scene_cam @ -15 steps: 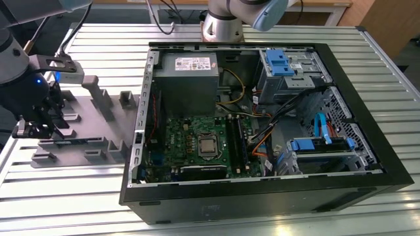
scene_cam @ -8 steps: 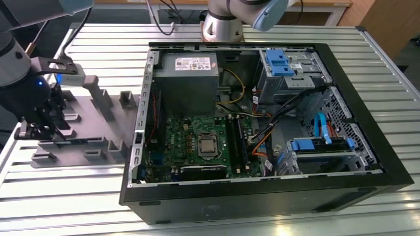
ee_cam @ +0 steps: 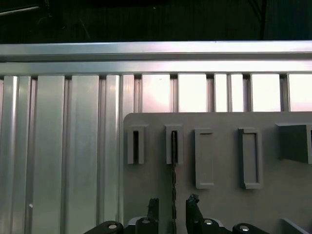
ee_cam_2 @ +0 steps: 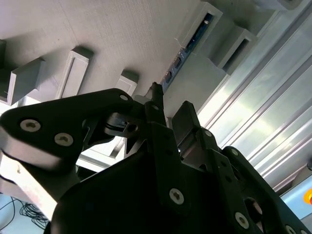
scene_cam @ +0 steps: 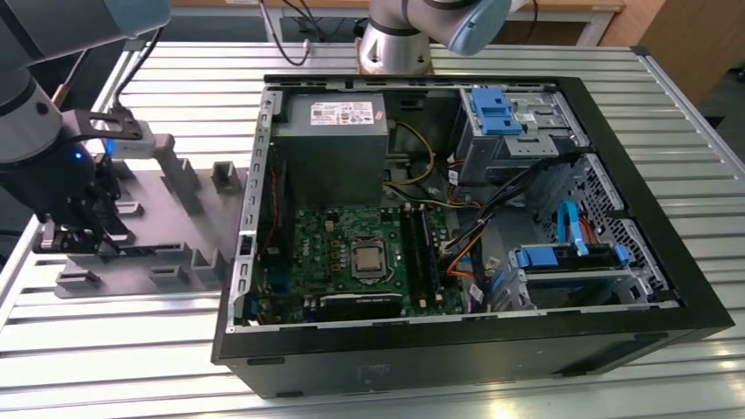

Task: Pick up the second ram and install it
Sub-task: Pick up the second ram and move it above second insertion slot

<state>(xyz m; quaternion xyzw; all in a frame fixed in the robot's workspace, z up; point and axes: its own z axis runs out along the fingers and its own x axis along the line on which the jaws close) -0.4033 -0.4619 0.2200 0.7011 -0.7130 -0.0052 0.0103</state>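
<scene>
Straddling the second ram (ee_cam: 173, 161), the open tool (ee_cam: 173, 204) grips nothing; closing evenly on both faces should avoid tilting.

The arm's base (scene_cam: 393, 48) stands at the far side of the scene. Its dark wrist (scene_cam: 35, 140) hangs at the exterior view's left and points straight down. Below the wrist the gripper (scene_cam: 84, 234) sits low, aimed downward. In the first wrist view its two black fingers (ee_cam: 153, 207) stand parted with a clear gap between the tips. The second wrist view shows the fingertips (ee_cam_2: 155, 100) likewise apart.
</scene>
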